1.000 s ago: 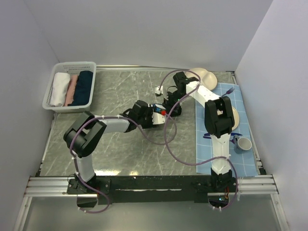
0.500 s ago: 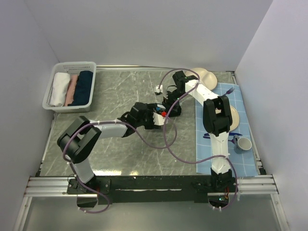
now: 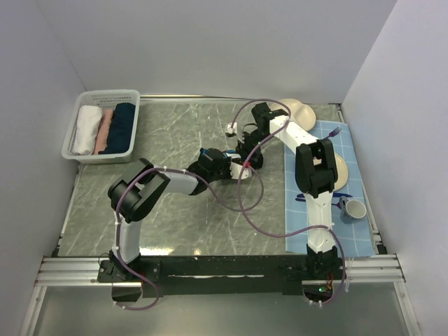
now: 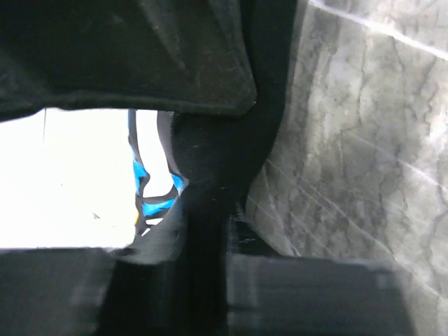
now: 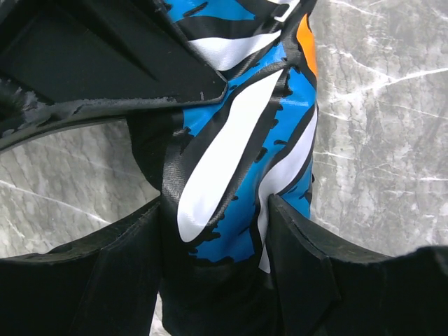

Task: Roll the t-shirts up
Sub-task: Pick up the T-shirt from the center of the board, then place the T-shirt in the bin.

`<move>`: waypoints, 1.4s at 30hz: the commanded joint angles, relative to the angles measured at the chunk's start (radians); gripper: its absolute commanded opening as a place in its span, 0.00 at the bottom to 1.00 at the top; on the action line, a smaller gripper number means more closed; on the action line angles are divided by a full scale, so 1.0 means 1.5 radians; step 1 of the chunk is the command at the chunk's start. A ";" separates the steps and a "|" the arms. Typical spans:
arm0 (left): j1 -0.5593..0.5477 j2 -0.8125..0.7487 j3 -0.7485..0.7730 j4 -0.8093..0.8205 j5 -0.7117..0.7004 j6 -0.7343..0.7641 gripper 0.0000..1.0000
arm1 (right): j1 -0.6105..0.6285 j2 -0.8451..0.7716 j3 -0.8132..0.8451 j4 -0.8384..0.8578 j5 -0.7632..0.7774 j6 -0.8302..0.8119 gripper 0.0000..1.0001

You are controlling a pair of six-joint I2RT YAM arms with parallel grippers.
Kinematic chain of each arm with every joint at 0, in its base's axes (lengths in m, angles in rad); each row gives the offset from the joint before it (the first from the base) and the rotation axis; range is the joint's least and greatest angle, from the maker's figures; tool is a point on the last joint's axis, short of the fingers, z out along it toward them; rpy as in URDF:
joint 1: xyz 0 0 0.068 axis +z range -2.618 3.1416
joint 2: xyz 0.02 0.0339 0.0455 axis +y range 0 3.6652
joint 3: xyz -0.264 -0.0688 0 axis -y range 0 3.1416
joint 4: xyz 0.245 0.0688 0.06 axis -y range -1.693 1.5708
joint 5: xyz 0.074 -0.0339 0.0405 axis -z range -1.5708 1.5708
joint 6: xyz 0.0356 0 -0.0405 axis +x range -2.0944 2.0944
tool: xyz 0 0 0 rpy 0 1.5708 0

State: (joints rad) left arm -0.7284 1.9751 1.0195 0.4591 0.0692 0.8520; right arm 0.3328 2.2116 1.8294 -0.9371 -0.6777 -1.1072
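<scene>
T-shirt (image 5: 231, 161) bunched mid-counter (image 3: 175, 217) between both arms. Right jaws clamp the printed chest. Left jaws straddle a black fold; cannot tell if pinched. Risk: uneven pull slips cloth free, bundle loosens.

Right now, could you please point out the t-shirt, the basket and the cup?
t-shirt (image 5: 224, 175): right wrist view, on its white-and-blue print.
basket (image 3: 110, 92): top view, on its far rim.
cup (image 3: 355, 208): top view, on its open inside.

Left arm (image 3: 171, 183) and right arm (image 3: 315, 168) are leaning together over a black t-shirt (image 3: 236, 153), right of a white basket (image 3: 105, 95).
</scene>
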 commanded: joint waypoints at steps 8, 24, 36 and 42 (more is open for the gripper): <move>0.010 -0.019 0.136 -0.245 -0.089 -0.116 0.01 | -0.135 -0.173 -0.040 0.236 -0.079 0.447 1.00; 0.153 -0.116 0.428 -0.588 -0.127 -0.326 0.01 | -0.171 -0.399 -0.350 0.422 0.062 0.661 1.00; 0.329 -0.169 0.462 -0.541 -0.226 -0.295 0.01 | -0.169 -0.392 -0.344 0.391 0.074 0.671 1.00; 0.417 -0.172 0.505 -0.493 -0.321 -0.226 0.01 | -0.169 -0.400 -0.364 0.396 0.075 0.679 1.00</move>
State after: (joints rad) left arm -0.1696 1.7924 1.6894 -0.4168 -0.2840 0.4343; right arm 0.0841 1.6276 1.2900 -0.3576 -0.5682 -0.1131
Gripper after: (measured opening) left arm 0.194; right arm 0.999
